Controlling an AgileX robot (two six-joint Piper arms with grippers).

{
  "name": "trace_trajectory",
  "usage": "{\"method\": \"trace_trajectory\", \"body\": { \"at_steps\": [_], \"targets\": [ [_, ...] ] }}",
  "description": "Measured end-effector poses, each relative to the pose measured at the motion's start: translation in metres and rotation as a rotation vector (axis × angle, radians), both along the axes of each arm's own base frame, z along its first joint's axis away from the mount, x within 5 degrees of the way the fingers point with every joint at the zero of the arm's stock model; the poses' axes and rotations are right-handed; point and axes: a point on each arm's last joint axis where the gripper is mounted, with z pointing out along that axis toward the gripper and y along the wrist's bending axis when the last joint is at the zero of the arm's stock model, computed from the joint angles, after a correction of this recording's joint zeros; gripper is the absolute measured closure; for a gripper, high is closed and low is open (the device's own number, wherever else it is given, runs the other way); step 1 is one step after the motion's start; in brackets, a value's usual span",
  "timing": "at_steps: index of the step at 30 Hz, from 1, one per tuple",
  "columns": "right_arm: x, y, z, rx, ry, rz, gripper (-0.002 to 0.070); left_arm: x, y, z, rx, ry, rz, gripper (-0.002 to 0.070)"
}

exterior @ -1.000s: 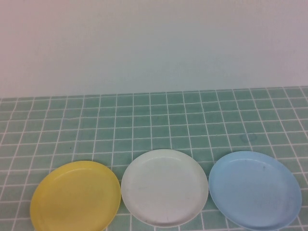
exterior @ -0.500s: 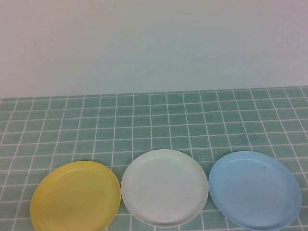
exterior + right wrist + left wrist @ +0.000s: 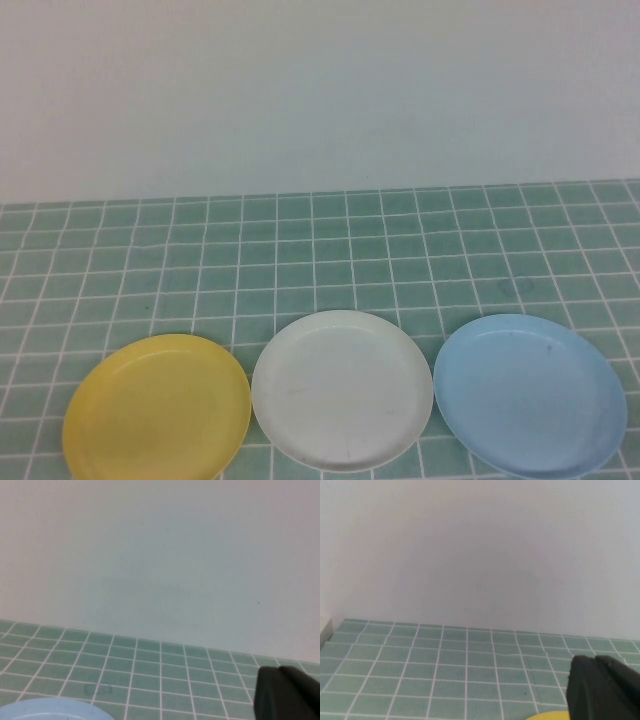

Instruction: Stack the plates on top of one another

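While unstacked, yellow plate (image 3: 157, 408) at seven o'clock, white plate (image 3: 342, 388) at six, blue plate (image 3: 530, 394) at five: likely light, stiff, slippery; take by raised rim. Left gripper (image 3: 602, 690), right gripper (image 3: 287, 695): raised in front of plates, jaws closed, empty.

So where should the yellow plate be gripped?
On the yellow plate, pinch the low raised rim on its outer left edge, probably with the left pincer: it lies flat, and the white plate crowds its right side.

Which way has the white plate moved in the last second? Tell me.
No. The white plate sits on the same tile lines, between the yellow plate and the blue plate.
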Motion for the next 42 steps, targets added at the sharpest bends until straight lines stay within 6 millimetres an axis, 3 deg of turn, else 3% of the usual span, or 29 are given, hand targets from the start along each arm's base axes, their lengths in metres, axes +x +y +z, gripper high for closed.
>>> {"method": "trace_trajectory", "body": {
  "at_steps": [42],
  "targets": [
    [-0.0001, 0.0000, 0.0031, 0.007, -0.034, 0.000, 0.0678, -0.0002, 0.0006, 0.0037, -0.012, -0.040, 0.005, 0.0676]
  ]
}}
